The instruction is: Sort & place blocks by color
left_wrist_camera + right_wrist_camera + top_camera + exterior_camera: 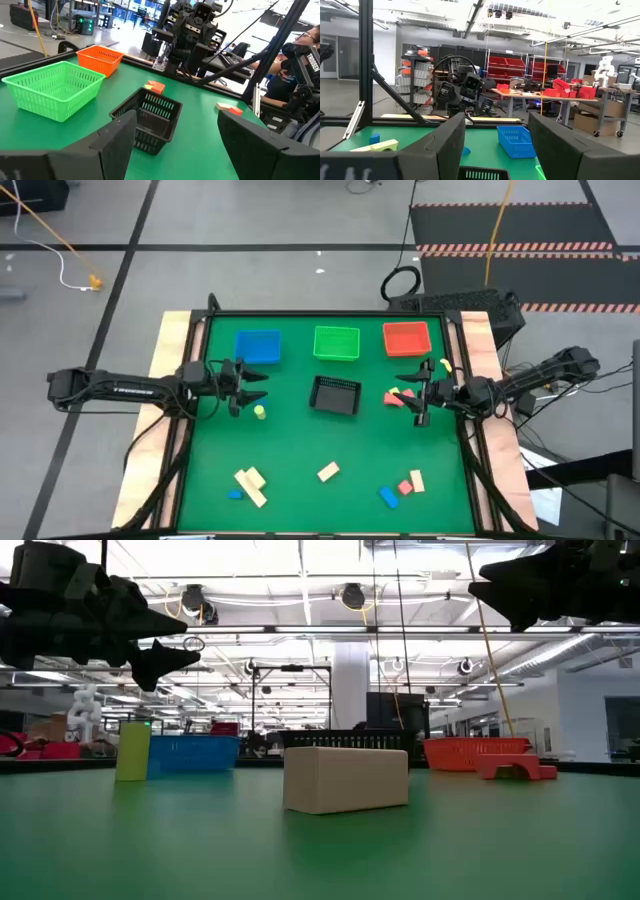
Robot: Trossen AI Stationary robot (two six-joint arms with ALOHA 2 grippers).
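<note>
Nearest you on the green counter (300, 450), the loose blocks lie along the front edge: a pair of tan bars (251, 484) with a small blue block (235, 495) just beside them at front left, a single tan block (328, 472) in the middle, and a blue block (388, 497), a red block (405, 487) and a tan bar (417, 480) bunched at front right. Farther in, a yellow-green block (260, 412) stands upright near your left gripper (250, 385), whose fingers are spread and empty. The black mesh tray (335, 394) sits at centre. Your right gripper (418, 392) hangs open above a red arch-shaped block (398, 396), holding nothing. Along the back stand the blue tray (258, 347), green tray (336, 342) and red tray (406, 338). White lettering on the left arm (125, 390) is too small to read.
</note>
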